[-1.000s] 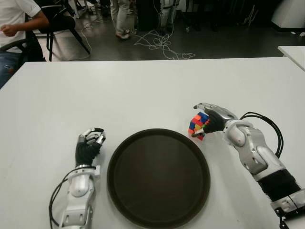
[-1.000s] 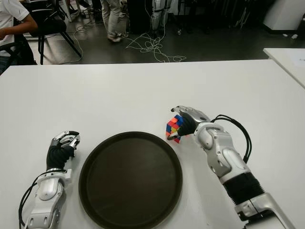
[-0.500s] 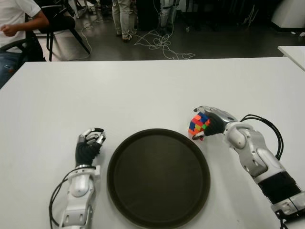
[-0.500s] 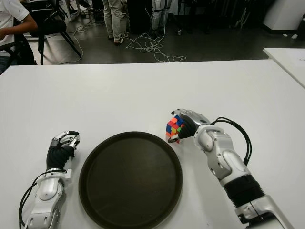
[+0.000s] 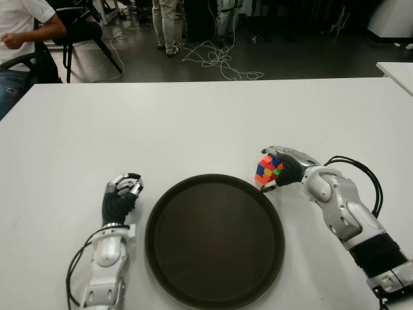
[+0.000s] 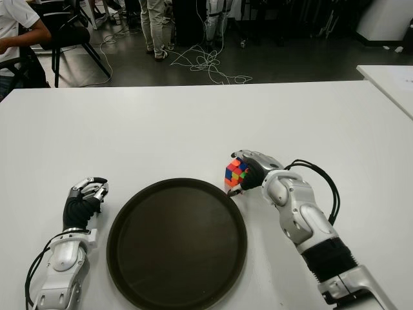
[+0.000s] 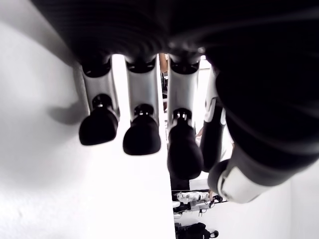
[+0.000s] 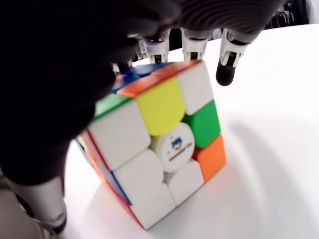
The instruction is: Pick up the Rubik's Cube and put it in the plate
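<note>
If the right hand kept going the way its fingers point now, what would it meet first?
The right hand, closed on the Rubik's Cube, points toward the robot's left. It would probably first meet the far right rim of the plate, though its height above it is unclear.

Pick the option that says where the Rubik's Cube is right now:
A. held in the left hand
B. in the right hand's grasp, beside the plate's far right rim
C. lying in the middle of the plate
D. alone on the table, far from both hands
B: the right hand closes its fingers around the Rubik's Cube just off the rim of the plate, while the left hand shows left of the plate, holding nothing.
</note>
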